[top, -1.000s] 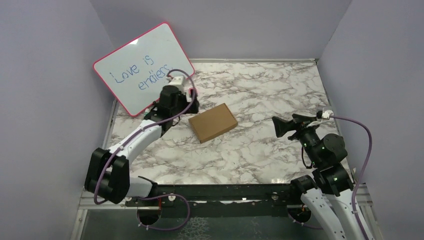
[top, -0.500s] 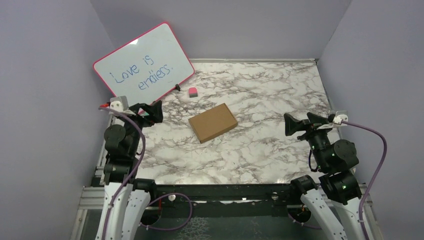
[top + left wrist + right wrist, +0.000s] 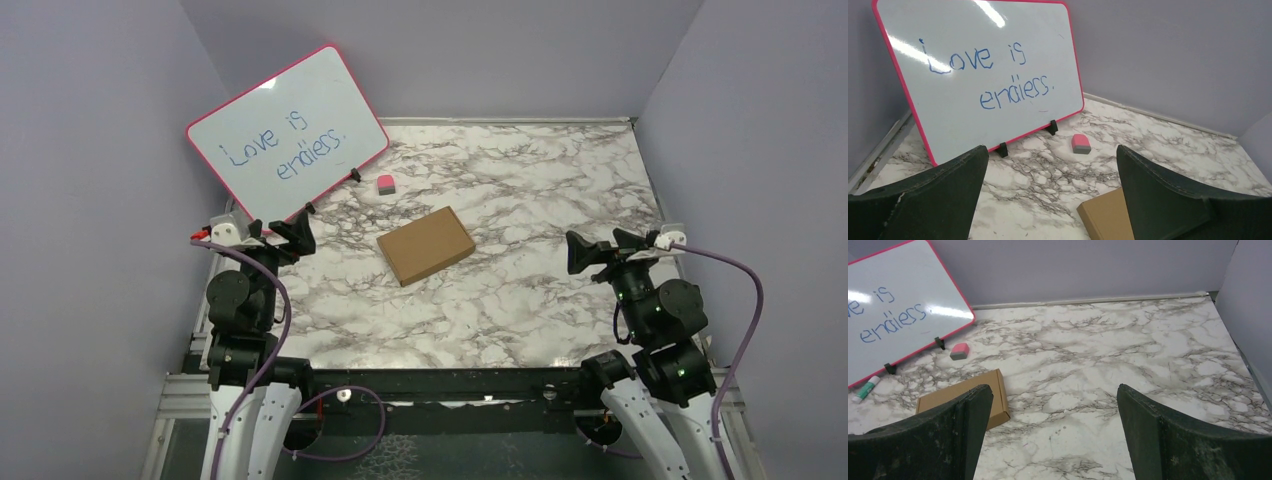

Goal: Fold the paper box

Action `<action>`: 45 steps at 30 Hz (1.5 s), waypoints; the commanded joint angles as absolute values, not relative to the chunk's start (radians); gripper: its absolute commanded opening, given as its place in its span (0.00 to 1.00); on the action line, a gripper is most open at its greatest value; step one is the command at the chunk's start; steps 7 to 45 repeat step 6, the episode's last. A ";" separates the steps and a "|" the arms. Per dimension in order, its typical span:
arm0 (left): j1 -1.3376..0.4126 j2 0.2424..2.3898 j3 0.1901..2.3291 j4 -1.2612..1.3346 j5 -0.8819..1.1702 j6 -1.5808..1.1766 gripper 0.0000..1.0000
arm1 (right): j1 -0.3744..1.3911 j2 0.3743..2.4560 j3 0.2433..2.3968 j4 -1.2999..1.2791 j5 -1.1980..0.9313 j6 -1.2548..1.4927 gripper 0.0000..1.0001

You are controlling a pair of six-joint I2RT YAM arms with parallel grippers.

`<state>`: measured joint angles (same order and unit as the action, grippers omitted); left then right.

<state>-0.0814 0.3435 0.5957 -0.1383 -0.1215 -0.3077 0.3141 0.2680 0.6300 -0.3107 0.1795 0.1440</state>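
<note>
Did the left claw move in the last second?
Yes. The left gripper pulled back from the whiteboard's lower edge toward the table's near left side, open and empty.

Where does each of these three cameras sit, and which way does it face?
Top external: high behind the robot, looking down on the table; shows the left gripper and right gripper, both open.
Left wrist: rides the left wrist, facing the whiteboard and eraser; its fingers frame the bottom.
Right wrist: rides the right wrist, facing the far wall; its fingers show.
Shared: all three show the paper box.
</note>
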 commanded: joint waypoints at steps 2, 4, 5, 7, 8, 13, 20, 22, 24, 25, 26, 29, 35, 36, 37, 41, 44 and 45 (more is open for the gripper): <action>-0.093 0.337 0.606 -0.147 -0.136 -0.287 0.99 | 0.311 0.248 0.612 -0.272 0.197 0.121 1.00; -0.092 0.333 0.604 -0.146 -0.129 -0.291 0.99 | 0.312 0.244 0.611 -0.273 0.193 0.121 1.00; -0.093 0.334 0.605 -0.144 -0.125 -0.290 0.99 | 0.311 0.243 0.610 -0.272 0.191 0.121 1.00; -0.092 0.335 0.605 -0.144 -0.126 -0.291 0.99 | 0.311 0.240 0.610 -0.271 0.190 0.122 1.00; -0.092 0.335 0.605 -0.144 -0.126 -0.291 0.99 | 0.311 0.240 0.610 -0.271 0.190 0.122 1.00; -0.092 0.335 0.605 -0.144 -0.126 -0.291 0.99 | 0.311 0.240 0.610 -0.271 0.190 0.122 1.00; -0.092 0.335 0.605 -0.144 -0.126 -0.291 0.99 | 0.311 0.240 0.610 -0.271 0.190 0.122 1.00; -0.092 0.335 0.605 -0.144 -0.126 -0.291 0.99 | 0.311 0.240 0.610 -0.271 0.190 0.122 1.00; -0.092 0.335 0.605 -0.144 -0.126 -0.291 0.99 | 0.311 0.240 0.610 -0.271 0.190 0.122 1.00; -0.092 0.335 0.605 -0.144 -0.126 -0.291 0.99 | 0.311 0.240 0.610 -0.271 0.190 0.122 1.00; -0.092 0.335 0.605 -0.144 -0.126 -0.291 0.99 | 0.311 0.240 0.610 -0.271 0.190 0.122 1.00; -0.092 0.335 0.605 -0.144 -0.126 -0.291 0.99 | 0.311 0.240 0.610 -0.271 0.190 0.122 1.00; -0.092 0.335 0.605 -0.144 -0.126 -0.291 0.99 | 0.311 0.240 0.610 -0.271 0.190 0.122 1.00; -0.092 0.335 0.605 -0.144 -0.126 -0.291 0.99 | 0.311 0.240 0.610 -0.271 0.190 0.122 1.00; -0.092 0.335 0.605 -0.144 -0.126 -0.291 0.99 | 0.311 0.240 0.610 -0.271 0.190 0.122 1.00; -0.092 0.335 0.605 -0.144 -0.126 -0.291 0.99 | 0.311 0.240 0.610 -0.271 0.190 0.122 1.00; -0.092 0.335 0.605 -0.144 -0.126 -0.291 0.99 | 0.311 0.240 0.610 -0.271 0.190 0.122 1.00; -0.092 0.335 0.605 -0.144 -0.126 -0.291 0.99 | 0.311 0.240 0.610 -0.271 0.190 0.122 1.00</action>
